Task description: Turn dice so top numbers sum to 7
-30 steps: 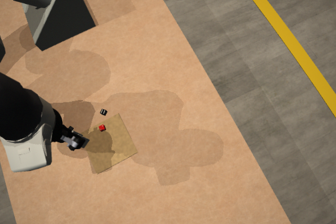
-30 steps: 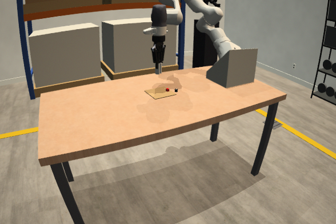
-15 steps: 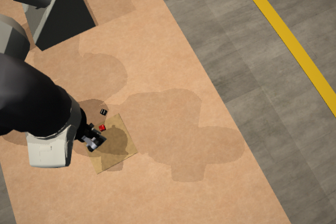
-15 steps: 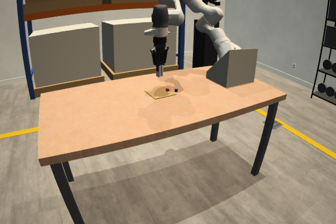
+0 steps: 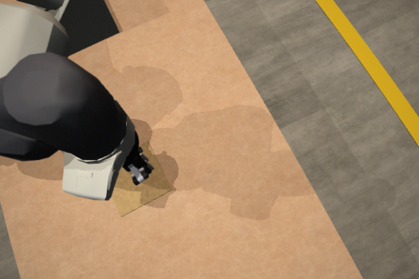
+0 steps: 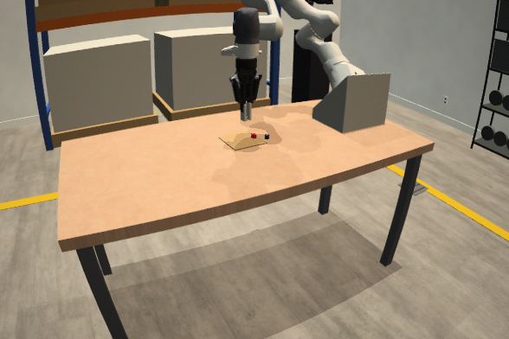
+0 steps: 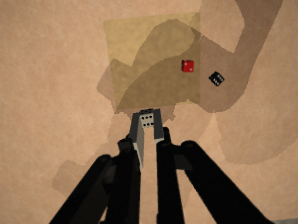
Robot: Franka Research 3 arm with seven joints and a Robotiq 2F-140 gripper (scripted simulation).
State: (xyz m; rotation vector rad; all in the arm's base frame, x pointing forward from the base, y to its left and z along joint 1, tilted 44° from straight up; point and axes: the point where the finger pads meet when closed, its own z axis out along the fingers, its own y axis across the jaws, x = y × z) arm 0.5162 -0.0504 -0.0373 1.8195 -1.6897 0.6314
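Gripper (image 5: 142,175) (image 6: 246,118) (image 7: 148,121): you are holding the white die (image 7: 147,120) aloft.
Red die (image 6: 254,136) (image 7: 188,66): resting on the mat (image 5: 129,203) (image 6: 235,143) (image 7: 150,40).
Black die (image 6: 267,137) (image 7: 216,78): lying just off it.

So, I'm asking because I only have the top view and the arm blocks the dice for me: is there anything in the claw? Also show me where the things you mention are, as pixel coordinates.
Observer: Yes, the wrist view shows a pale die with black pips (image 7: 147,120) between the fingertips of the claw (image 5: 143,175) (image 6: 246,119) (image 7: 148,121).

Operator: Good. And the black die (image 6: 267,137) (image 7: 216,78), is it on the mat (image 5: 128,202) (image 6: 235,143) (image 7: 150,40)?

Observer: No, the wrist view has it on the table top, just off the mat's edge.
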